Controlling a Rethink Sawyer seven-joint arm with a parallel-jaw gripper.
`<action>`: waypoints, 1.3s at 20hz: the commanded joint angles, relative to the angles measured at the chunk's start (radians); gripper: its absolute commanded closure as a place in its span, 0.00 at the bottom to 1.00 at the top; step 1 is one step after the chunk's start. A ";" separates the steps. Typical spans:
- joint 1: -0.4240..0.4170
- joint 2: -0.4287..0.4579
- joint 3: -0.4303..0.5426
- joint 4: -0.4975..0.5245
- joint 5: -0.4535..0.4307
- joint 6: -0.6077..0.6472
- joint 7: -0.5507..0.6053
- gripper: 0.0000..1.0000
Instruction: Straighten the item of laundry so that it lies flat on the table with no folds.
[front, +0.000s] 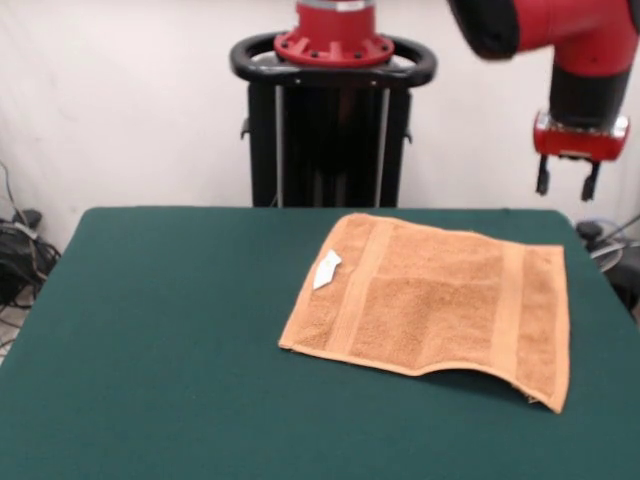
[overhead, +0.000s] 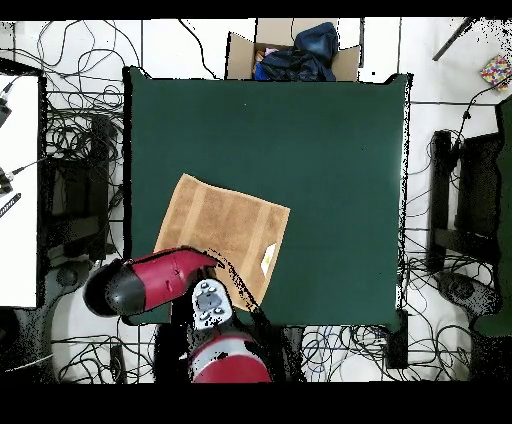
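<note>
The orange-tan towel lies spread on the right part of the dark green table. Its woven bands run near both ends, and a small white tag lies on its left edge. Its front edge bows up a little near the right front corner and casts a shadow. My gripper hangs high above the table's far right corner, open and empty, well clear of the towel. In the overhead view the towel lies near the table's lower left corner, and the red arm covers part of it.
The black robot pedestal stands behind the table's far edge. In the overhead view a cardboard box with dark cloth sits beyond the table's top edge. Cables lie on the floor all round, and black stands are at the right.
</note>
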 joint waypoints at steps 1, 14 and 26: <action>0.361 0.132 -0.408 -0.167 -0.079 -0.091 0.355 0.00; 0.661 0.528 -0.720 -0.317 0.267 -0.258 0.365 0.00; 0.479 0.355 -0.619 -0.245 0.198 -0.242 0.154 0.00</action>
